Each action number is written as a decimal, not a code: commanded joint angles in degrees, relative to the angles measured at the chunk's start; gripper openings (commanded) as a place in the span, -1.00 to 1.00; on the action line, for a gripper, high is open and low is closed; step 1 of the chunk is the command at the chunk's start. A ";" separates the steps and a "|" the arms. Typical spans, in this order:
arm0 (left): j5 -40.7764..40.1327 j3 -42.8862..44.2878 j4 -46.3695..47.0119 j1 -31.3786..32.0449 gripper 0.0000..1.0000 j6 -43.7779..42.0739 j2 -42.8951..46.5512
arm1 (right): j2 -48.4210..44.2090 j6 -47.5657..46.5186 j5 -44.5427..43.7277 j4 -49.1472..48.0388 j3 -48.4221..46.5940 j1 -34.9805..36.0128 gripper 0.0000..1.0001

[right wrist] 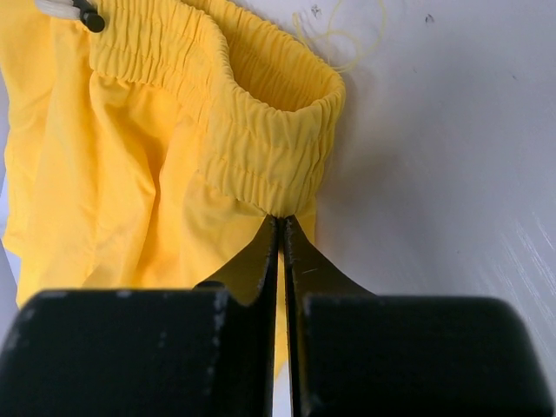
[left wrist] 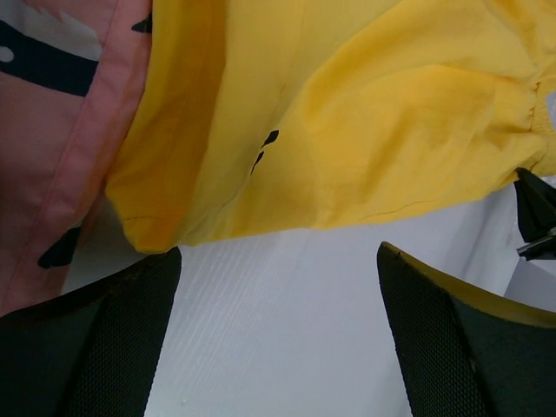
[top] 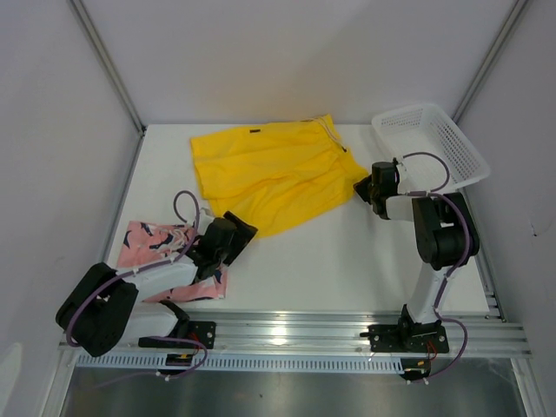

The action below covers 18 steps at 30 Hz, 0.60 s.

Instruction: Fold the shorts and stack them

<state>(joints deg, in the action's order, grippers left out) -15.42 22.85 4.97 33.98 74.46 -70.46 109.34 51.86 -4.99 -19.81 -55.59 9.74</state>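
Yellow shorts (top: 269,178) spread flat, upper centre of the overhead view; small dark logo (top: 253,131) unreadable. Pink printed shorts (top: 152,243) lower left, partly hidden under the left arm (top: 130,287). Right gripper (right wrist: 280,228) clamped on the yellow waistband (right wrist: 261,130). Left gripper (left wrist: 278,252) fingers apart above the table (left wrist: 287,339).
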 commanded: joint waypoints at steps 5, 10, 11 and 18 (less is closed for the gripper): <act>-7.24 -3.16 1.62 1.00 0.60 5.00 0.49 | -5.18 0.53 -1.77 -4.00 3.12 0.72 -1.00; -14.19 -1.59 -2.16 1.00 0.07 4.74 2.25 | -8.43 0.88 -3.09 -4.88 6.28 0.90 -1.00; -15.94 -0.89 -2.77 1.00 0.00 4.65 1.99 | -9.14 0.97 -3.35 -5.06 7.77 0.90 -1.00; -17.19 1.93 -0.49 1.00 -0.94 1.92 -5.47 | -16.69 1.41 -6.86 -4.89 14.45 1.95 -1.00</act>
<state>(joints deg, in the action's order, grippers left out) -29.26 22.20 2.92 34.61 77.76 -73.10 96.60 52.69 -7.68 -22.55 -43.18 10.94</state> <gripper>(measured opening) 0.072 0.009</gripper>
